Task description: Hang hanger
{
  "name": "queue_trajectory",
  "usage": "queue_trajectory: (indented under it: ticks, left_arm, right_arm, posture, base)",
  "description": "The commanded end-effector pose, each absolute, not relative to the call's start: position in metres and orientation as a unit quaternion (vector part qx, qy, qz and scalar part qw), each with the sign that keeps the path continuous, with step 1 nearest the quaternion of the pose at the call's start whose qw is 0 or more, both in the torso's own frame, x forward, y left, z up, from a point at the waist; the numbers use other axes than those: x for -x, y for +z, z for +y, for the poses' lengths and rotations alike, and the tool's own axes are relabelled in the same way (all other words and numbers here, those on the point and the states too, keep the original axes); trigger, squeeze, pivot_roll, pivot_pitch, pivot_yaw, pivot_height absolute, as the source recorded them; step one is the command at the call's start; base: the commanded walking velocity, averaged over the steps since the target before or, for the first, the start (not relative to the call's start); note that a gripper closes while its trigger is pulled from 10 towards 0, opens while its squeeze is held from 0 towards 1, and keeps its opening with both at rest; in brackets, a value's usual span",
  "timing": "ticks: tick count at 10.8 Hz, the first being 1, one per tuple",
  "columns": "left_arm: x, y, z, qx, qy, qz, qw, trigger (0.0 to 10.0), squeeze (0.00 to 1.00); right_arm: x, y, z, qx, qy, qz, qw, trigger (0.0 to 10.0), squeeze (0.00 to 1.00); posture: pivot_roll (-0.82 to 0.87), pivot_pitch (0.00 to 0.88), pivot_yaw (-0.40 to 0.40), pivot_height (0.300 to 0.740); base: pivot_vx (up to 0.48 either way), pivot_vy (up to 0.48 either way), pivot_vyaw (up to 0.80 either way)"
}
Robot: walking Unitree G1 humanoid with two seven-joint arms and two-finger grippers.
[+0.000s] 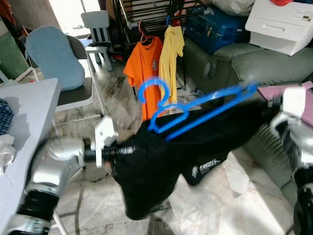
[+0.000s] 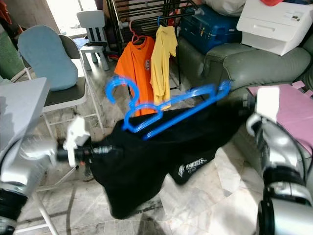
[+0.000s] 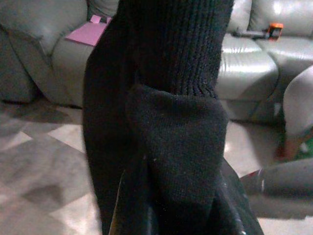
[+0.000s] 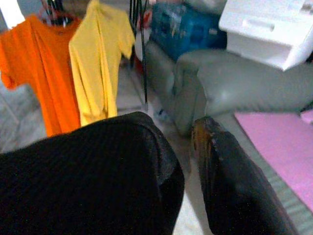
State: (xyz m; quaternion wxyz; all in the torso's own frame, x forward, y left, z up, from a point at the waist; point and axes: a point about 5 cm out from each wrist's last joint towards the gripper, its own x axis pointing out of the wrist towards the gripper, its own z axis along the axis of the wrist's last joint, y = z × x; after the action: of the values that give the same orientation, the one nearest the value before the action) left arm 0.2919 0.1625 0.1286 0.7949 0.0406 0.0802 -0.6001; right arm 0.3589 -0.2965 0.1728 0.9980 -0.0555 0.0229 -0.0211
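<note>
Hands: left hand (image 1: 113, 152) clamped on black garment (image 1: 166, 161), right hand open with garment draped over one finger; blue hanger (image 1: 195, 110) inside it.

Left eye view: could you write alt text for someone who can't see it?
Two silver robot arms hold up a black garment on a blue hanger. Behind, an orange shirt and a yellow shirt hang on a dark rack beside a grey sofa.

Both silver arms raised fwd at chest height, left gripper (image 1: 113, 152) reaching inward from low left, fingers buried in black fabric, right gripper (image 1: 264, 104) at upper right, wrist bent inward, blurred
</note>
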Motion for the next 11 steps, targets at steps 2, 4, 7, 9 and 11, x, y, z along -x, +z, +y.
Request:
queue_trajectory:
  ticks: [2, 4, 7, 9, 11]
  left_arm:
    - [-0.288, 0.106, 0.171, -0.025, -0.589, 0.117, 0.799, 0.0, 0.0]
    - [-0.285, 0.095, 0.171, -0.033, -0.592, 0.135, 0.794, 0.0, 0.0]
    - [-0.282, 0.086, 0.161, -0.06, -0.606, 0.137, 0.781, 0.0, 0.0]
    - [-0.291, 0.071, 0.155, -0.098, -0.547, 0.145, 0.819, 0.0, 0.0]
    - [-0.294, 0.057, 0.144, -0.109, -0.51, 0.154, 0.839, 0.0, 0.0]
  right_arm:
    - [-0.363, 0.207, -0.3, 0.031, -0.048, -0.056, 0.997, 0.0, 0.0]
    - [-0.363, 0.217, -0.301, 0.017, -0.048, -0.086, 0.995, 0.0, 0.0]
    - [-0.371, 0.223, -0.289, 0.014, -0.036, -0.093, 0.995, 0.0, 0.0]
    - [-0.378, 0.228, -0.27, 0.009, -0.012, -0.097, 0.995, 0.0, 0.0]
    - [-0.384, 0.233, -0.248, 0.023, 0.021, -0.105, 0.994, 0.0, 0.0]
  posture:
    - [-0.18, 0.0, 0.062, 0.74]
    - [-0.18, 0.0, 0.062, 0.74]
    - [-0.18, 0.0, 0.056, 0.74]
    - [-0.17, 0.0, 0.053, 0.74]
    - [-0.17, 0.0, 0.049, 0.74]
  base:
    - [0.0, 0.0, 0.0]
    - [0.0, 0.0, 0.0]
    - [0.0, 0.0, 0.0]
    - [0.0, 0.0, 0.0]
    - [0.0, 0.0, 0.0]
